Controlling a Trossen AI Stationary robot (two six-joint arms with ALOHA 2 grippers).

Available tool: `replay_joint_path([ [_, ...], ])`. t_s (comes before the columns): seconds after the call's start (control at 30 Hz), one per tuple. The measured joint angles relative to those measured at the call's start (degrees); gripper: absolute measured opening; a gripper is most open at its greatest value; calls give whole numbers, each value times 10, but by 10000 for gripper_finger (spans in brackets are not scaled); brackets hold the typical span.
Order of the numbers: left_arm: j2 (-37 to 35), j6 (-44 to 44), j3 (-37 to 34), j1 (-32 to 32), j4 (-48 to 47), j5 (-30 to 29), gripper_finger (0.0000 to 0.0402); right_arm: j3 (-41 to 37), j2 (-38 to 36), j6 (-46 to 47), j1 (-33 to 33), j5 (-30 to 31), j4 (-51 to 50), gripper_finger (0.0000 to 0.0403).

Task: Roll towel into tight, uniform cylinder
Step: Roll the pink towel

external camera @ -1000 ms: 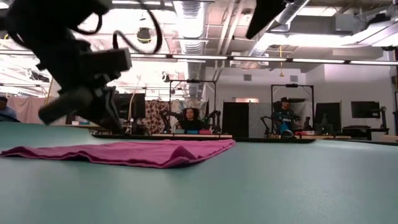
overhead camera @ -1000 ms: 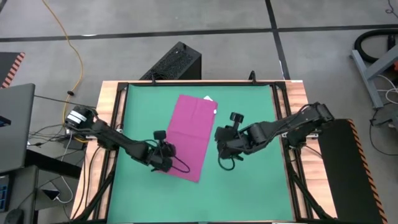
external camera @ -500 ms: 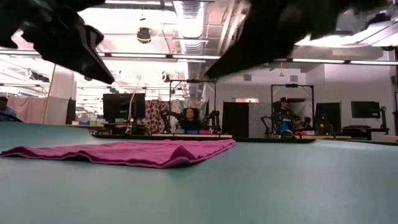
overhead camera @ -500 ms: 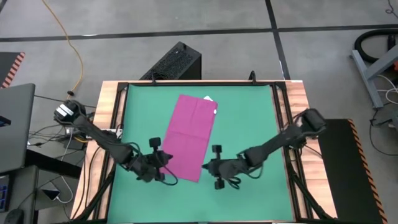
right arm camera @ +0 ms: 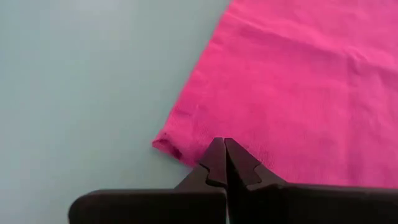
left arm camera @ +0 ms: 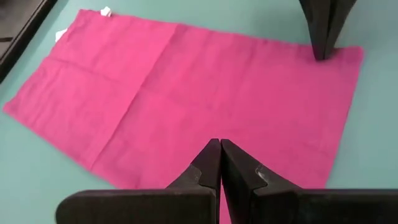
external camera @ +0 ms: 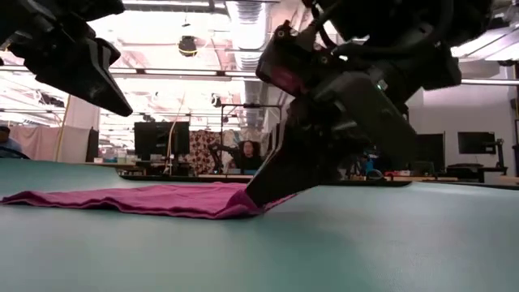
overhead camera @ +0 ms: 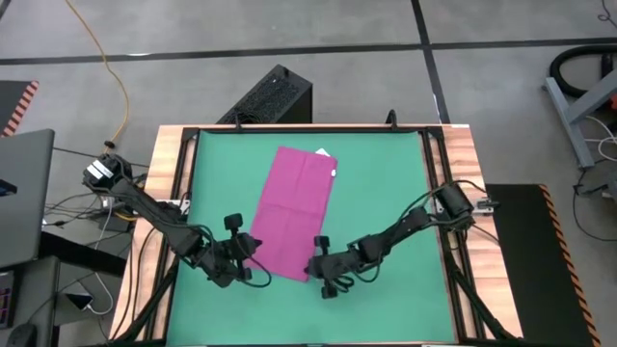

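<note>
- The towel [overhead camera: 297, 210] is seen lying flat and unrolled on the green mat [overhead camera: 386, 193], as a long rectangle slightly tilted, set a little toward the left of the mat's middle.
- A small white tag [overhead camera: 322, 152] shows at the towel's far end, at the corner away from both grippers.
- A faint crease across the cloth is visible in the left wrist view [left arm camera: 186, 93].
- In the low view the near end [external camera: 235, 203] is seen slightly raised at its corner, the rest lying flat.
- The right gripper [overhead camera: 316, 273] is placed at the near right corner of the towel, its fingers pressed together with tips [right arm camera: 221, 163] down on the cloth's edge; whether cloth is pinched between them cannot be told.
- The left gripper [overhead camera: 253, 260] is held at the near left edge of the towel, fingers fully closed with nothing between them; in the low view it [external camera: 89, 69] is seen above the cloth, not touching it.
- The mat is carried by a tabletop with a wooden rim [overhead camera: 172, 154].
- A black box [overhead camera: 270, 96] is seen on the floor beyond the tabletop, and a yellow cable [overhead camera: 114, 77] runs across the floor at the left.
- A seated person [external camera: 247, 156] is noted in the room far behind.
</note>
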Motion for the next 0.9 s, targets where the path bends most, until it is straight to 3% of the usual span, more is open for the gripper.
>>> replay_joint_path([
  [0.33, 3, -2, 0, -13, 14, -8, 0, -1, -61, 66, 32, 45, -179, 7],
  [0.53, 52, 67, 0, -13, 76, -24, 0, -1, -111, 81, 39, 97, -261, 7],
  [0.7, 80, 97, 0, -14, 94, -1, 0, -1, -155, 55, 61, 107, -243, 18],
  [0.9, 60, 113, 0, -28, 73, 13, 0, -1, -159, -28, 82, 90, -178, 76],
])
